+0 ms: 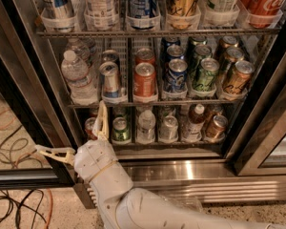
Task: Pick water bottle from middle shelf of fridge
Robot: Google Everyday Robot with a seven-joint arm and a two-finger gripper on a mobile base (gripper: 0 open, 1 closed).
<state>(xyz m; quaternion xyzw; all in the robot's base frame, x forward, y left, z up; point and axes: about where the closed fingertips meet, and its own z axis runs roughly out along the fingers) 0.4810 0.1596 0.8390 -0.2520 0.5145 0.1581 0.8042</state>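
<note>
The water bottle (77,77), clear and ribbed with a white cap, stands at the left end of the middle shelf (152,100) of the fridge (181,168). Short silver, orange, blue, green and bronze cans stand in a row to its right. My gripper (76,135) is open, low at the front left of the fridge. One cream finger (102,120) points up just below the shelf's front rail, under and right of the bottle. The other finger (53,152) points left over the door frame. It holds nothing.
A top rack of tall cans (143,6) hangs above the bottle. The lowest rack holds small cans and a small clear bottle (146,125). A dark door frame (24,109) stands at the left. Cables (19,209) lie on the floor. The left door (271,128) is open.
</note>
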